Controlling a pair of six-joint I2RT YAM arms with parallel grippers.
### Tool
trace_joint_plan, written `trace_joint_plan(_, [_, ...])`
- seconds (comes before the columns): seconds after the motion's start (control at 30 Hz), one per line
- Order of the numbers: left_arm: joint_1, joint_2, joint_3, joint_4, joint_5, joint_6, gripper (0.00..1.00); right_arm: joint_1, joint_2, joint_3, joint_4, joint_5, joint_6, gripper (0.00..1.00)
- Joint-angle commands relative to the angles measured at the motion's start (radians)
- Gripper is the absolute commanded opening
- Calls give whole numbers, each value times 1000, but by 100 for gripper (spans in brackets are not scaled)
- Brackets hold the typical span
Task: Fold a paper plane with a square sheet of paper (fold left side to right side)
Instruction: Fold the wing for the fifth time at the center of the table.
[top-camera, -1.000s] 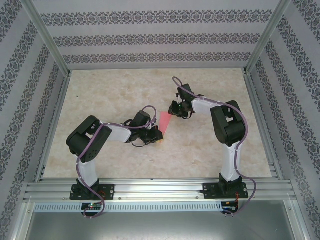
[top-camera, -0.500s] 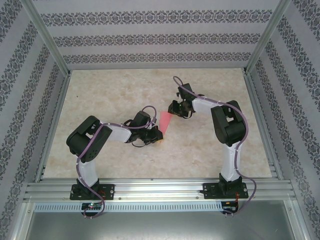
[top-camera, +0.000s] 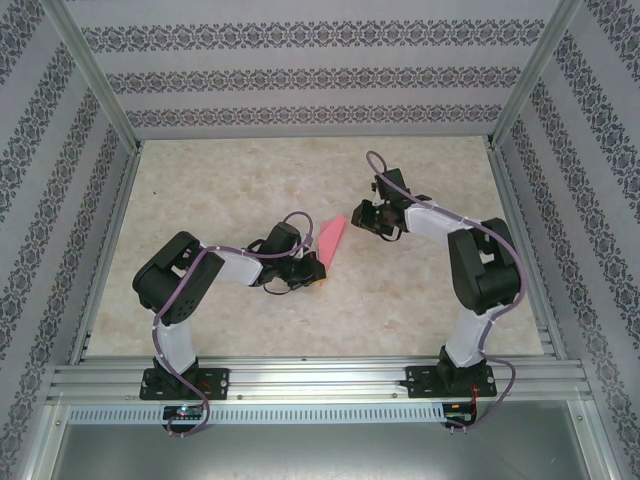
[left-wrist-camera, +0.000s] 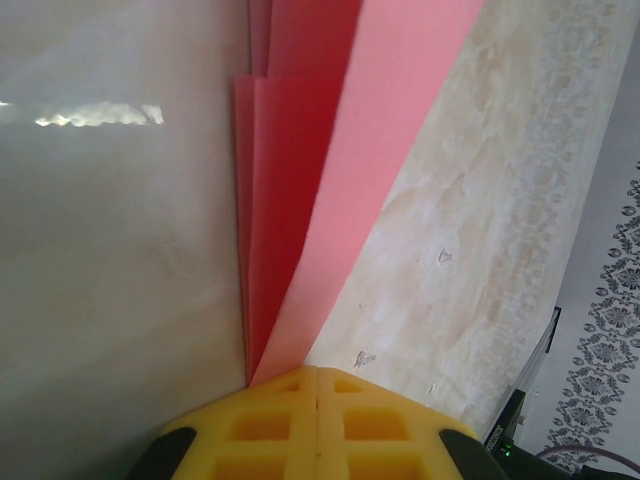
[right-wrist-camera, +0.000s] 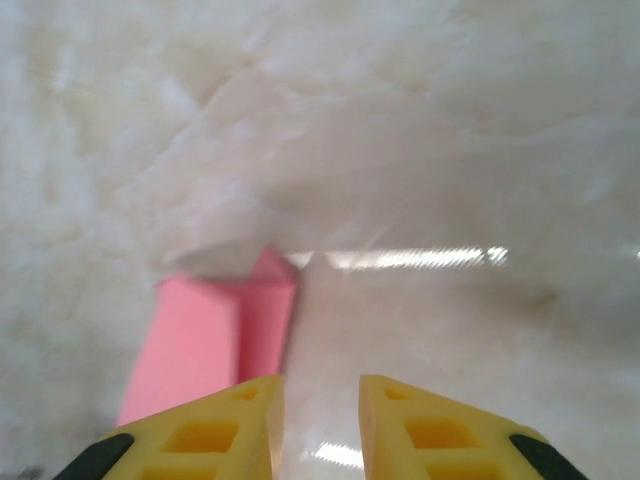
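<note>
The salmon-pink sheet is folded into a narrow pointed paper plane (top-camera: 333, 240) lying on the marble table between the two arms. My left gripper (top-camera: 315, 272) is shut on its near, narrow end. In the left wrist view the layered pink flaps (left-wrist-camera: 310, 150) fan away from the closed yellow fingertips of the left gripper (left-wrist-camera: 317, 372). My right gripper (top-camera: 357, 218) hangs just right of the plane's far end, apart from it. In the right wrist view its jaws (right-wrist-camera: 320, 385) stand open over bare table, with the pink paper (right-wrist-camera: 200, 335) to the left of the left finger.
Patterned walls and metal frame posts (top-camera: 97, 90) enclose the marble table top (top-camera: 230, 180). An aluminium rail (top-camera: 320, 380) runs along the near edge where both arm bases are bolted.
My right gripper has let go of the paper's far end and pulled back to the right. More of the plane's far tip now shows. The left arm has stayed put.
</note>
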Motion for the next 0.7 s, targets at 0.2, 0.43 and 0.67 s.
trace_joint_plan(0.2, [-4, 36, -45, -115, -22, -3, 0, 133, 21, -28, 178, -117, 107, 23])
trace_joint_plan(0.43, [-5, 23, -51, -116, -26, -3, 0, 141, 142, 39, 112, -43, 88, 23])
trace_joint_plan(0.67, [-4, -29, -21, -126, 4, 46, 0, 133, 198, 59, 40, -2, 50, 23])
